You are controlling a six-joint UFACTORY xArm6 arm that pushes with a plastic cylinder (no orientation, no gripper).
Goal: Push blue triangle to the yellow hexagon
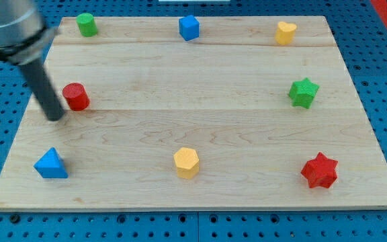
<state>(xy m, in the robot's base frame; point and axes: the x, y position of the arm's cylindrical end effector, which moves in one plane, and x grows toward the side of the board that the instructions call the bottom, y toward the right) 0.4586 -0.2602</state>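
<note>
The blue triangle [50, 164] lies near the board's lower left corner. The yellow hexagon [186, 162] sits at the bottom middle, well to the triangle's right. My tip [56, 116] rests on the board at the left side, above the blue triangle and just left of and below the red cylinder [76, 96]. The rod slants up toward the view's top left.
A green cylinder [86, 24] is at the top left, a blue cube [189, 27] at the top middle, a yellow heart [285, 32] at the top right. A green star [304, 92] is at the right and a red star [320, 171] at the lower right. The wooden board [213, 94] lies on a blue perforated table.
</note>
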